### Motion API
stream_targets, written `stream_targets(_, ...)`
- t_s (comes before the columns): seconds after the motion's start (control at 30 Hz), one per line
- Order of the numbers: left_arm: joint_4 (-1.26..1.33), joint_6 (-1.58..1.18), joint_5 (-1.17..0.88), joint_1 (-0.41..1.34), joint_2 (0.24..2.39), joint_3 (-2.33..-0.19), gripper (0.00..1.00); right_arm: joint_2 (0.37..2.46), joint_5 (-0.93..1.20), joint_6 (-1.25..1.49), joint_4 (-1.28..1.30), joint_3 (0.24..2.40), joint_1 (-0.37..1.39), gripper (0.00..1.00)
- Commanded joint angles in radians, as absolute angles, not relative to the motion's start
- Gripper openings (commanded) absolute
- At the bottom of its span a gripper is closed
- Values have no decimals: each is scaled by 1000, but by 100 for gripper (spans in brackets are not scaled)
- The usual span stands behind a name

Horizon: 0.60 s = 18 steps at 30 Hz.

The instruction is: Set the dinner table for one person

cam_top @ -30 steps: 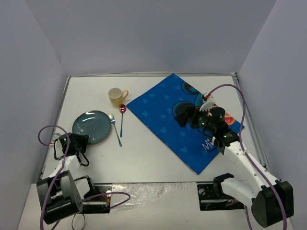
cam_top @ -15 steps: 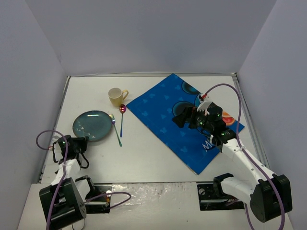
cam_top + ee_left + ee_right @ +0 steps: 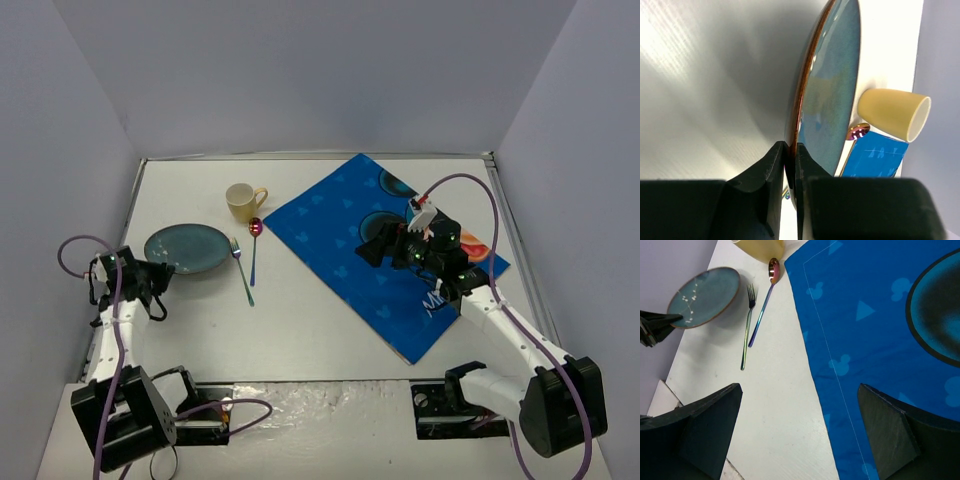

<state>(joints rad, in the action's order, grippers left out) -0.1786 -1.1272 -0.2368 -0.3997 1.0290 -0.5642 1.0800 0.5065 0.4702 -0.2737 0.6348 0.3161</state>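
Note:
On the white dinner table (image 3: 320, 320), the teal plate (image 3: 190, 247) is at the left, and my left gripper (image 3: 160, 275) is shut on its near-left rim. In the left wrist view both fingers (image 3: 772, 165) pinch the brown rim of the plate (image 3: 832, 90), which is tilted with a shadow beneath it. The right wrist view shows the same plate (image 3: 704, 296) with its gripped side raised. My right gripper (image 3: 385, 243) hangs open and holds nothing over the left part of the blue placemat (image 3: 390, 255); its jaws stand wide (image 3: 799, 387).
A yellow cup (image 3: 241, 201) stands behind the plate. A fork (image 3: 241, 270) and a spoon (image 3: 254, 245) lie side by side between the plate and the placemat. Walls close in on the left, right and far sides.
My left gripper has shut on the plate's rim and lifted it, and the plate has slid left and tipped up. The right gripper has drifted slightly towards the far left.

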Motion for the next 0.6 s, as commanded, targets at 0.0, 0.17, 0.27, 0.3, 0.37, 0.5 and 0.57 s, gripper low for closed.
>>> stream_targets(0.0, -77, -1092, -294, -412, 1022, -790, 0, 1092, 544, 478, -351, 701, 324, 96)
stream_targets(0.17, -100, -1054, -396, -414, 1049, -914, 0, 1103, 553, 489, -337, 727, 325, 96)
stream_targets(0.27, -121, -1029, -485, -411, 1051, -962, 0, 1111, 563, 512, -336, 745, 327, 96)
stream_targets(0.3, -128, -1027, -523, -410, 1051, -975, 0, 1112, 566, 521, -336, 753, 327, 96)
stream_targets(0.37, -132, -1023, -610, -407, 1051, -992, 0, 1123, 572, 539, -332, 774, 330, 96)
stream_targets(0.5, -130, -1028, -756, -368, 1042, -998, 0, 1160, 576, 574, -298, 827, 332, 96)
stream_targets(0.57, -124, -1030, -796, -310, 1035, -1000, 0, 1182, 577, 602, -295, 846, 336, 96)
